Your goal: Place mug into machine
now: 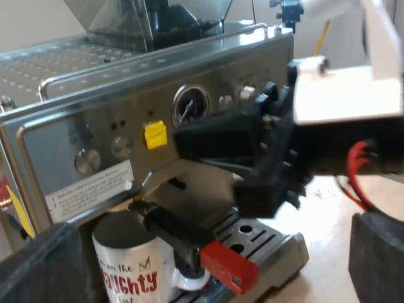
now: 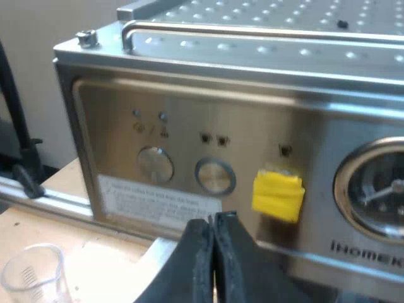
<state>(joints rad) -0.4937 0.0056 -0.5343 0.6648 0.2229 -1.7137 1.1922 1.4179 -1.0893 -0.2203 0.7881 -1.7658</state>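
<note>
— Where is the mug (image 1: 129, 265) found?

— It is seen upright at the front of the espresso machine (image 1: 95, 120), set on the drip tray (image 1: 268, 243) under the metal holder (image 1: 148, 211) that is locked into the machine. White sides and red lettering can be made out. The holder's dark handle (image 1: 180, 230) is carried out over the mug's rim, and its red end (image 1: 228, 266) lies just above the mug's own white loop.

— How is the left gripper (image 1: 214, 237) held?

— Its two dark fingers (image 1: 38, 268) are spread wide apart, and the mug and tray are seen through the gap beyond them. No contact with the mug can be made out.

— And the right gripper (image 2: 213, 252)?

— Its fingers are pressed flat together, tip to tip, with nothing clamped between them. They are pointed at the machine's front panel, just below the yellow button (image 2: 278, 194) and the round silver buttons (image 2: 214, 175). From the left arm's camera the same gripper is seen level with the pressure gauge (image 1: 189, 104), above the tray and apart from the mug.

— What else is shown?

— A bean hopper (image 1: 151, 22) is mounted on top of the machine. A white label (image 2: 158, 201) is stuck under the buttons. A clear measuring glass (image 2: 31, 274) is stood on the wooden table (image 2: 38, 224) beside the machine.
</note>
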